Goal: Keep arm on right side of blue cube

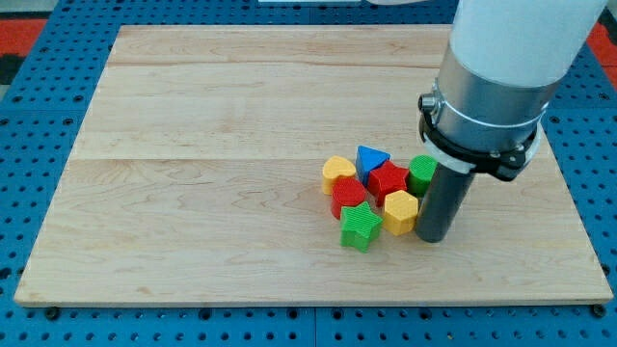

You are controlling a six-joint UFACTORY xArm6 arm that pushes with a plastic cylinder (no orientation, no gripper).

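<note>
My tip (433,237) rests on the surface (193,193), right of the middle and nearer the bottom edge. It sits just to the view's right of the yellow block (400,211), and may be touching it. There is no claw on this arm, only the rod, so there is nothing to open or shut.

The blocks are bunched in one pile, right of the middle and nearer the bottom edge. Closest to the bottom edge is the green star (360,226). Next to it, toward the right edge, is the yellow block. Behind the star is a red block (347,196). A little farther back are the yellow heart (338,173), a second red block (388,179) and a green block (422,172), which is partly hidden by the arm. Farthest back is the blue block (371,158). It looks more like a triangle than a cube, but it is the only blue one, so I take it as the task's thing.

I think the step in hand is just staying put, because my tip is already on the blue block's right, though nearer the bottom edge and not beside it. The next move should be small: stay right of the pile and do not knock the green or yellow block.

There are no boxes, bowls or trays here, so nothing is inside anything
</note>
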